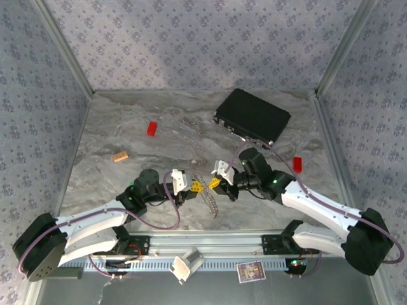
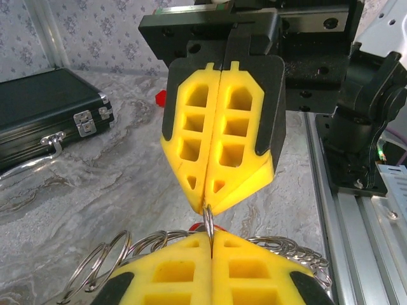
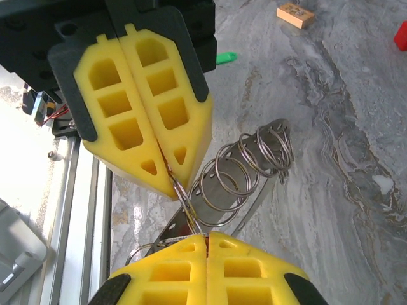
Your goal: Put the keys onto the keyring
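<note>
Right wrist: your right gripper [image 3: 206,236] and left gripper [image 3: 173,185] both pinch the keyring [image 3: 261,152] tip-to-tip, lower centre of frame.

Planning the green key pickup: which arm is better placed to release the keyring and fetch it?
Probably left. Both sets of jaws are shut on the keyring, but the green key lies on the table behind the left jaws, farther from the right jaws.

Keyring [image 2: 156,241] partly hidden behind the left end effector [image 2: 210,241].
</note>
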Available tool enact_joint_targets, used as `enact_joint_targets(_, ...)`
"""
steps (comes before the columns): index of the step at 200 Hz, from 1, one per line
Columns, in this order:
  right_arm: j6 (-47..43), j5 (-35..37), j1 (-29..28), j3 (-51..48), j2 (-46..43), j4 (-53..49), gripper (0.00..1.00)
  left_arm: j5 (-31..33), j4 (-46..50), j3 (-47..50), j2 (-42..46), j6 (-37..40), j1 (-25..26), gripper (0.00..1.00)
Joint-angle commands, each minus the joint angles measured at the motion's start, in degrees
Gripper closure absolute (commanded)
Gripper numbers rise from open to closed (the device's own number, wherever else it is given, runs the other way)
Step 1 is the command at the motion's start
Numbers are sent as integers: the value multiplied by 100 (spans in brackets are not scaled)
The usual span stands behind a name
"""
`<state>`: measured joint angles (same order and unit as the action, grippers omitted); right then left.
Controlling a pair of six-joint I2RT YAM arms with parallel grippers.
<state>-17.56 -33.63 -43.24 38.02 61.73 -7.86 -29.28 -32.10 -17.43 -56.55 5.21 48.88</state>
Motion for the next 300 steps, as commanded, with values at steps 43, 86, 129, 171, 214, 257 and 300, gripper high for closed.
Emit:
enact_joint_targets(43,9,41,-16,-36,134,112,100,-115,-239,-252,59,233,46,100)
enact_joint_targets(86,-63,1,-88,42,163,-57,94,-80,-359,-278,-65,245,95,100)
enact_joint_targets(129,202,81,-18,-285,-627,384,66,-184,-373,-286,-109,239,97,100)
enact_joint_targets(171,229,-197,-61,-190,-284,412,66,-280,-526,-328,-217,182,95,100)
enact_joint_targets(214,319,-153,-66,-234,-210,644,76,-342,-534,-323,-236,183,96,100)
enact_joint_targets(257,346,-269,-99,-199,-111,633,84,-371,-644,-338,-260,178,102,100)
enact_joint_targets(300,240,-180,-97,-225,-97,537,87,-377,-639,-337,-220,167,98,100)
